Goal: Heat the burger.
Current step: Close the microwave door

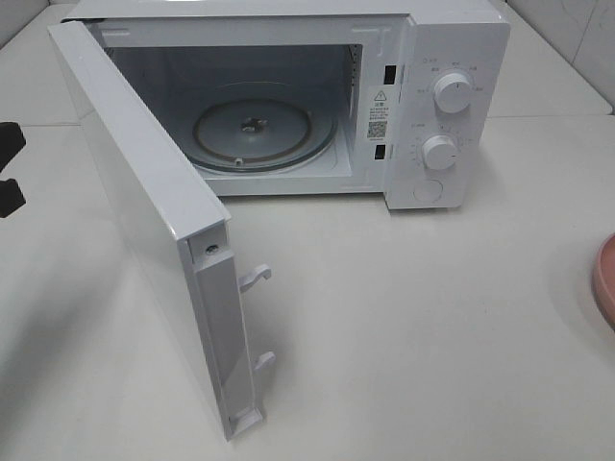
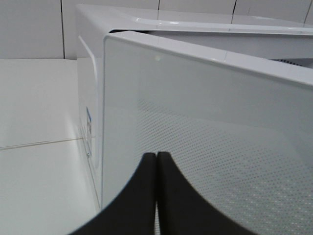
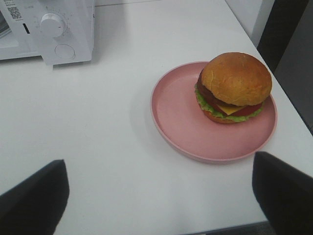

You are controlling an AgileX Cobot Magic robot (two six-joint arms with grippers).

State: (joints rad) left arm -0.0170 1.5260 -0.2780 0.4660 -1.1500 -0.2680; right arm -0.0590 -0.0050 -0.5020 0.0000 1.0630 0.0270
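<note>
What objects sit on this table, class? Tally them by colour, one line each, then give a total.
White: 1, the boxy white microwave with its door open
Pink: 1, the round pink plate
Orange-brown: 1, the stacked burger with a green leafy layer, resting on the plate
Total: 3

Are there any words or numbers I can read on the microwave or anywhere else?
None can be read.
Sticker inside the microwave front: a warning triangle and a QR code; its print is too small.
Marks around the upper knob and lower knob: too small and blurred.
Sticker on the microwave's side: blurred.
</note>
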